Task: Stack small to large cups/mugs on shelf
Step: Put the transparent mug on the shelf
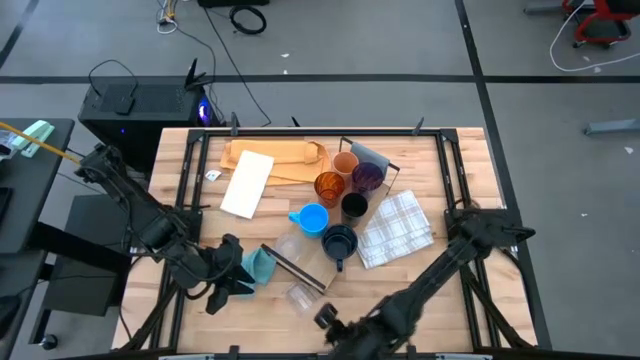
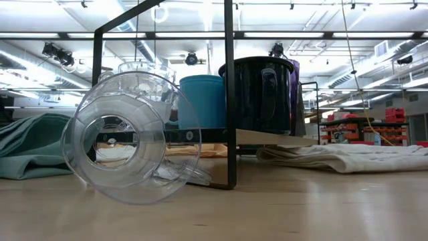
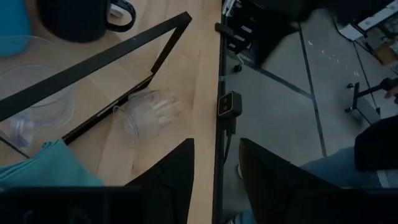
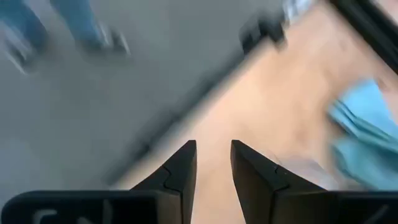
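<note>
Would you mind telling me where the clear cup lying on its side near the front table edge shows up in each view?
High view: the clear cup lies near the front edge, just in front of the shelf.
Low view: clear cup fills the left foreground, mouth toward the camera.
Left wrist view: clear cup lies at centre, beside the shelf's black frame.
Right wrist view: cannot tell; too blurred.
Shared landmark: teal cloth, beside the cup.

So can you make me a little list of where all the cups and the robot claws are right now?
fallen cup: clear plastic cup lying on its side near the table's front edge
standing cups: tan cup, amber see-through cup, purple tumbler, black cup, light blue mug, dark mug, clustered mid-table
left claw: beside the teal cloth, fingers apart, empty
right claw: at front edge, fingers apart, empty
</note>
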You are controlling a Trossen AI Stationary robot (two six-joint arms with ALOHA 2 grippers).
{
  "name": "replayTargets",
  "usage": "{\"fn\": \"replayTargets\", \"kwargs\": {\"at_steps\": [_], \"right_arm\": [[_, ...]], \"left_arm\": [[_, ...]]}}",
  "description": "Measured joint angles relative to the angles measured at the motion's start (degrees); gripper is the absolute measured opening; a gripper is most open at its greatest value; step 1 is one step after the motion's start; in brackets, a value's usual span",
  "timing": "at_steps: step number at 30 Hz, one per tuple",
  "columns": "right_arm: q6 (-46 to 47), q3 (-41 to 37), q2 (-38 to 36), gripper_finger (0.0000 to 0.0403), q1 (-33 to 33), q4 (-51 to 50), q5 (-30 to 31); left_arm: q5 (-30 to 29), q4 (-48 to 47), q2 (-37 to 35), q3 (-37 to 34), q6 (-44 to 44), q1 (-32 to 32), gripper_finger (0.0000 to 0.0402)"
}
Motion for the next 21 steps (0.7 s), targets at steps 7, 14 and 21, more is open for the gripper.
{"fn": "replayTargets", "kwargs": {"at_steps": [7,14,21], "right_arm": [[-14.65,6.68,8.57,0.0105,0.11,-6.68,7.06],[-16.6,6.93,9.88,0.0105,-1.11,-0.42,25.95],[-15.14,6.57,11.14,0.0105,-3.91,6.28,27.03]], "left_arm": [[0.02,-2.17,0.0,0.0,2.66,-0.1,0.0134],[0.02,-2.34,-0.13,0.0,3.46,-1.44,0.0133],[0.02,-3.21,-0.13,0.0,3.91,-1.72,0.0136]]}}
